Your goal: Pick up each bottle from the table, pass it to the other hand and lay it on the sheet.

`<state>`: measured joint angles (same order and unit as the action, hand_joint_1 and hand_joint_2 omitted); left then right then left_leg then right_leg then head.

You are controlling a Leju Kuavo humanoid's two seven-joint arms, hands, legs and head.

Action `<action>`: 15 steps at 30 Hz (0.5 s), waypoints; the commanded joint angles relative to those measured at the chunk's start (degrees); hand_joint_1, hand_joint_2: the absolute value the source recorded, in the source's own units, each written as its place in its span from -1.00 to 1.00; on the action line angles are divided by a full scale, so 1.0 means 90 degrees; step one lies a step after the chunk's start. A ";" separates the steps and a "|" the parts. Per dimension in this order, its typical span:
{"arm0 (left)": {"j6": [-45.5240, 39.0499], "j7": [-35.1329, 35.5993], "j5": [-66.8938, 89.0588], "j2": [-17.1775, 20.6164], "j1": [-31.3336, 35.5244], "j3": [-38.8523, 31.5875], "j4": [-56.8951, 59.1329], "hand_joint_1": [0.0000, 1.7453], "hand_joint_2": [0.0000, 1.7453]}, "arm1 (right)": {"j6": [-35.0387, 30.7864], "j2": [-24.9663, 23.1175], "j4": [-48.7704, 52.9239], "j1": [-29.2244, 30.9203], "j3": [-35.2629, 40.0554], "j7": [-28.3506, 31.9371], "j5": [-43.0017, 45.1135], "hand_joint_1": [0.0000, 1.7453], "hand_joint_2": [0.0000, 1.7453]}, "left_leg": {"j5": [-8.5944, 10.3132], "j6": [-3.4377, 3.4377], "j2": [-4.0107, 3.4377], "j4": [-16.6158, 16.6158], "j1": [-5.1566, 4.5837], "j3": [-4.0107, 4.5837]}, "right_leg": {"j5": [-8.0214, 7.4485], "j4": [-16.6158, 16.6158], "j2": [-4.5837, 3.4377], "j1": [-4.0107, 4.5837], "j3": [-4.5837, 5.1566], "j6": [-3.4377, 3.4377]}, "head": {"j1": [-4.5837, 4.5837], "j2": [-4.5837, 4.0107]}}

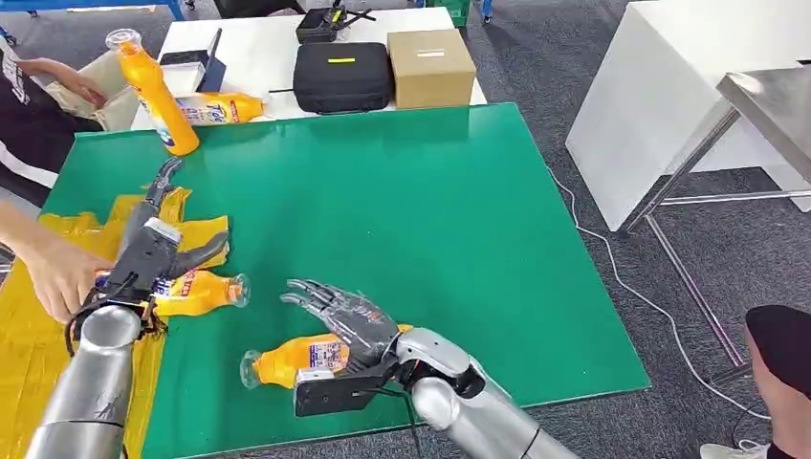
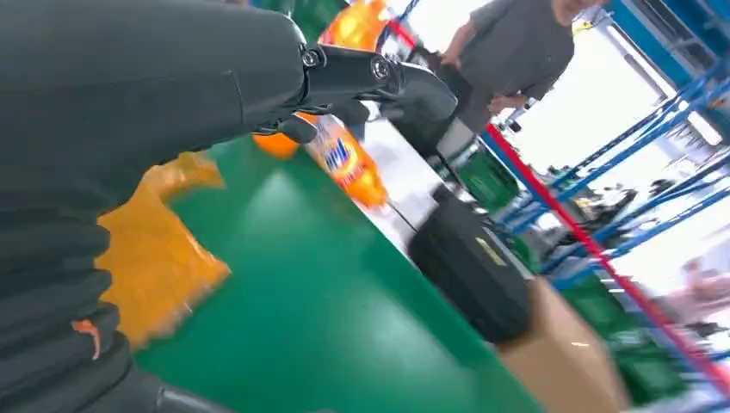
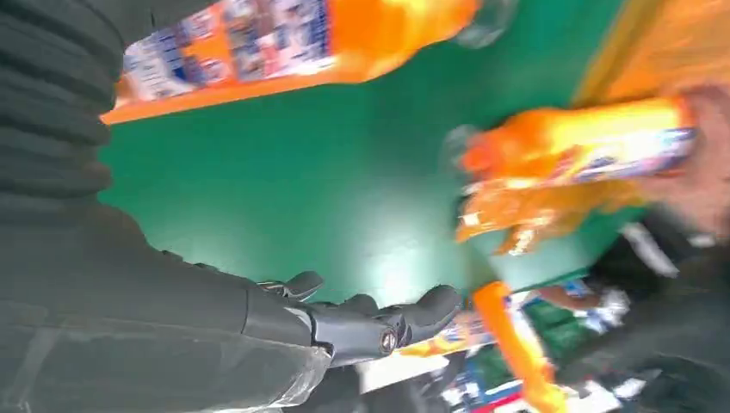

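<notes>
On the green table (image 1: 402, 210), both hands' fingers seem released; grey carpet (image 1: 574, 57) surrounds it.

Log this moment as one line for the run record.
left hand: open over bottle on sheet | right hand: open over bottle on mat | person's hand: beside left hand | yellow sheet

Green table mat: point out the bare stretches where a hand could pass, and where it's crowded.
Most open: the green mat's broad middle and right side, bounded by the black case and cardboard box beyond its far edge. Crowded: the left, where the yellow sheet, left hand, a person's hand and two lying bottles cluster; the right hand covers the nearer bottle.
</notes>
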<state>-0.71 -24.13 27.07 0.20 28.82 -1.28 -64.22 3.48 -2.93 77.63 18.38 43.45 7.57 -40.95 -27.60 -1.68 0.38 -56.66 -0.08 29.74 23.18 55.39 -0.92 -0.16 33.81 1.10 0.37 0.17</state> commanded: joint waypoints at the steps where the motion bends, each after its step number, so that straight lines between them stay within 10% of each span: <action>1: 0.0266 -0.0022 -0.0739 -0.0320 0.0072 -0.0821 0.0448 -1.00 1.00 | -0.0423 0.0602 0.0122 -0.0307 -0.0059 -0.0345 -0.0767 -1.00 1.00 | -0.0003 0.0011 0.0013 0.0017 0.0003 -0.0030 | 0.0008 -0.0017 0.0025 0.0004 -0.0036 0.0000 | 0.0002 0.0000; 15: 0.0243 -0.0076 -0.0804 -0.0420 0.0363 -0.0731 0.1080 -1.00 1.00 | -0.0358 0.0667 -0.0200 -0.0445 -0.0264 -0.0707 -0.0955 -1.00 1.00 | 0.0000 0.0006 0.0011 0.0006 0.0001 -0.0013 | 0.0004 -0.0008 0.0020 0.0002 -0.0014 0.0000 | 0.0000 0.0000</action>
<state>1.64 -24.79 19.87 -1.97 28.43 -6.62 -61.50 -0.15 1.20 78.86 14.46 42.40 1.55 -50.12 -27.61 -1.68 0.35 -56.66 -0.08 29.72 23.18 55.38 -0.92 -0.16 33.82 1.09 0.37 0.18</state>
